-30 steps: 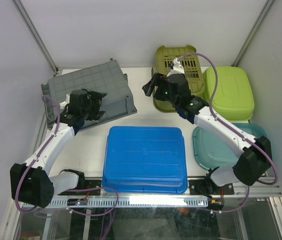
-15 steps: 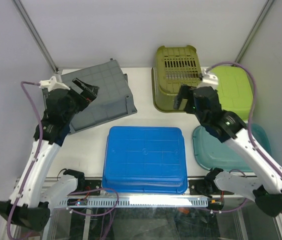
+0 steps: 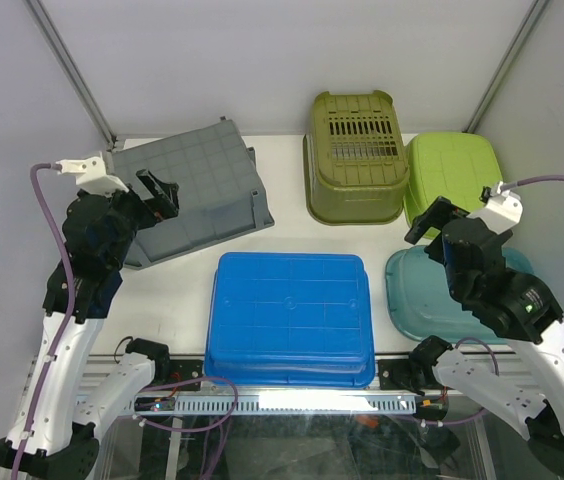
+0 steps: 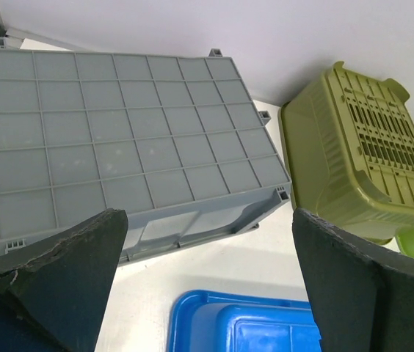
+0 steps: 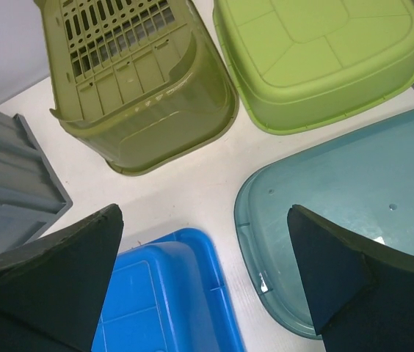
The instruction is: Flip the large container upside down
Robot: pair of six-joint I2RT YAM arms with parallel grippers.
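The grey container (image 3: 192, 185), which I am taking to be the large one, is lying bottom up at the far left of the tabletop (image 3: 282, 225), its ribbed base facing the ceiling and its left side sitting close to the wall, so the flip is looking done. The left tool (image 3: 159, 188) is hanging over that container's near left edge with its jaws spread as wide as they go and nothing between them. The right tool (image 3: 427, 218) is hovering equally wide and equally empty, above the gap between the lime tub (image 3: 457, 175) and the teal tub (image 3: 432, 295). The danger I am seeing is mostly on the left: a dip from here could be catching a finger on the grey rim, levering the container back up or shoving it toward the blue container (image 3: 290, 315) just beside it. On the right, a low swing could be clipping the olive basket (image 3: 355, 160) or dragging the looping cable across the tubs
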